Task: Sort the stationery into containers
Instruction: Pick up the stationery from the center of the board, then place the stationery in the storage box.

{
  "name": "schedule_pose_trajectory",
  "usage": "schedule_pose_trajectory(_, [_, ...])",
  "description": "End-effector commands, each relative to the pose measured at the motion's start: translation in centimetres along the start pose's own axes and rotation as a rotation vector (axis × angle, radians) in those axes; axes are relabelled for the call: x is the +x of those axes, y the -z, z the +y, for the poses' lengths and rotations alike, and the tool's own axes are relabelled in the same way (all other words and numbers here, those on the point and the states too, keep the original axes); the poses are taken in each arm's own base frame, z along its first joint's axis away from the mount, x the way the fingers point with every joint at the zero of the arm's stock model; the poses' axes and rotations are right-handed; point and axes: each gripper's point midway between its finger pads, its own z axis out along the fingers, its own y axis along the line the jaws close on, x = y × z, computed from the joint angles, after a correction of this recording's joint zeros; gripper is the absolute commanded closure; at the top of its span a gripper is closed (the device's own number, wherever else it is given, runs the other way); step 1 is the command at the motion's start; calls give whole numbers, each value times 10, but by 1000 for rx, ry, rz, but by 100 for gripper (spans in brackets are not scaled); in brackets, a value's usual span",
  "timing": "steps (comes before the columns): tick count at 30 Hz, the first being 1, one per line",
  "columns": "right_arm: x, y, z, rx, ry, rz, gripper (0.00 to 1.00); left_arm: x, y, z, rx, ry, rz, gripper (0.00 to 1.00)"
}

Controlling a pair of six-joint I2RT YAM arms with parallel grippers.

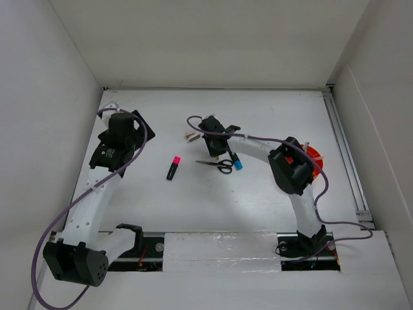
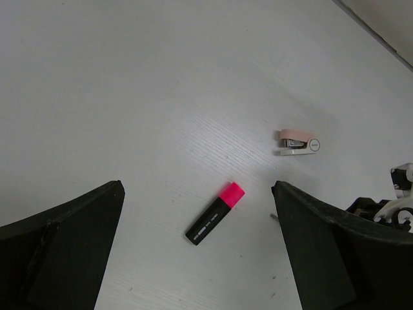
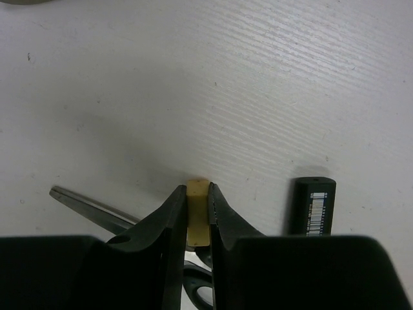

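Just beside the clamped eraser (image 3: 197, 216) lie scissors (image 3: 84, 201); black marker (image 3: 314, 206) alongside.

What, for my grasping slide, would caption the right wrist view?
Right gripper pinching a small tan eraser between its fingers, scissors lying at left, black marker at right.

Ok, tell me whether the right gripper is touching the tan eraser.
Touching. The right wrist view shows the right gripper with both fingers pressed against the sides of the tan eraser, with no gap.
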Motion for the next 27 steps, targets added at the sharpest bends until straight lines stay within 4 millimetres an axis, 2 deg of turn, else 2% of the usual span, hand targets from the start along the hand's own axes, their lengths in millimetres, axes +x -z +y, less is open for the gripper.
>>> schedule_pose_trajectory(1, [-23,14,0,-31,-22,-63,100,-11,9,-2,11,16,-39,0])
schedule_pose_trajectory(2, [-34,20,-4,-40,-29,-85,100,-11,9,-2,11,16,-39,0])
schedule_pose_trajectory(3, [-49,34,-4,-51,-19,-127,100,-11,9,-2,11,16,-39,0])
schedule_pose_trajectory(5, [-78,53,-27,-51,-49,-202,100,-11,9,-2,11,16,-39,0])
schedule_pose_trajectory(6, [-99,80,-39,-71,-55,-276,100,-11,9,-2,11,16,-39,0])
schedule_pose_trajectory(7, [-116,94,-47,-104,-74,-344,100,-11,9,-2,11,16,-39,0])
schedule_pose_trajectory(8, [-113,95,-78,-91,-103,-355,100,-11,9,-2,11,16,-39,0])
schedule_pose_trajectory(9, [-120,107,-93,-103,-118,-399,100,-11,9,-2,11,16,-39,0])
schedule_pose_trajectory(10, [-138,140,-114,-106,-144,-508,100,-11,9,-2,11,16,-39,0])
schedule_pose_trajectory(11, [-138,146,-156,-47,-200,-534,100,-11,9,-2,11,16,-39,0])
schedule_pose_trajectory(12, [-132,175,-208,18,-256,-584,100,-10,9,-3,19,16,-34,0])
schedule_pose_trajectory(13, [-132,176,-209,18,-257,-584,100,-10,9,-3,19,16,-33,0])
schedule_pose_trajectory(14, [-126,180,-224,54,-279,-574,100,-11,12,-5,32,19,-34,0])
schedule_pose_trajectory(15, [-117,183,-252,114,-317,-564,100,-11,12,-4,32,10,-34,0])
schedule_pose_trajectory(17, [-98,191,-279,198,-443,-527,100,-11,12,-4,32,10,-34,0])
schedule_pose_trajectory(18, [-89,199,-304,281,-517,-529,100,-11,12,-4,32,10,-34,0])
schedule_pose_trajectory(19, [-79,199,-313,316,-568,-520,100,-11,12,-4,32,10,-34,0])
schedule_pose_trajectory(21, [-71,218,-327,389,-693,-580,100,-11,12,-4,32,10,-34,0])
schedule_pose_trajectory(22, [-59,216,-332,416,-716,-578,100,-11,12,-4,32,10,-34,0])
schedule_pose_trajectory(24, [-59,238,-340,451,-783,-649,100,-13,11,-6,38,13,-41,0])
schedule_pose_trajectory(25, [-47,242,-355,515,-816,-644,100,-13,11,-6,38,13,-41,0])
schedule_pose_trajectory(26, [-41,243,-361,549,-838,-634,100,-13,11,-6,38,13,-41,0])
schedule_pose_trajectory(27, [-39,253,-368,572,-883,-651,100,-13,11,-6,38,13,-41,0])
